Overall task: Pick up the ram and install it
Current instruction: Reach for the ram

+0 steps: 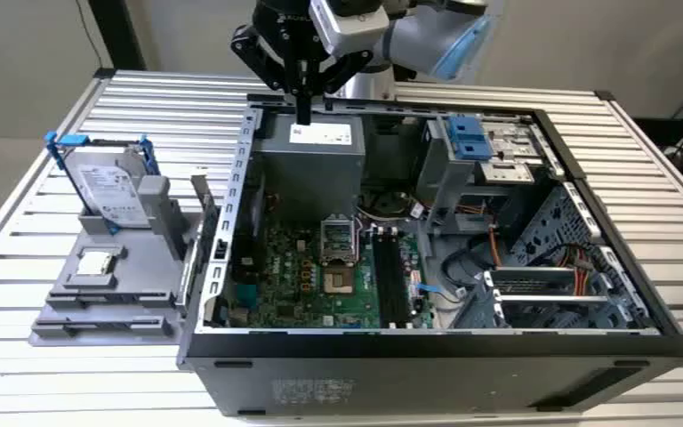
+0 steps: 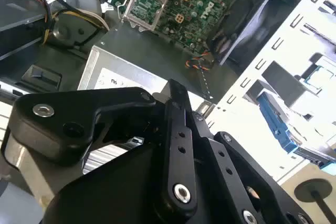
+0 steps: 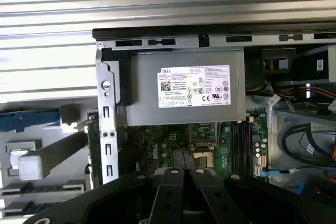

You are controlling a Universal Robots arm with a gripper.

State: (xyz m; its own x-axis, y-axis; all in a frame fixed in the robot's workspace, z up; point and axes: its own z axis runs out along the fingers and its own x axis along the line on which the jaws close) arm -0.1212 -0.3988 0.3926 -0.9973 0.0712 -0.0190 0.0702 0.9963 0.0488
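Ram (image 1: 206, 213), as far as I can tell, stands on end in the grey holder (image 1: 92, 316) just outside the computer case (image 1: 437, 374); my gripper (image 1: 303, 120) hangs above the case's power supply (image 1: 306, 169), fingers pressed together, gripping nothing.

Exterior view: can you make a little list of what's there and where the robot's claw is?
Gripper: black robot gripper, above the grey metal power supply box
Case: open black computer case, lying on the slatted metal table
Board: green motherboard with long black slots, inside the case
Drive: silver hard drive in a blue frame, upright on a grey stand, exterior view's left of the case
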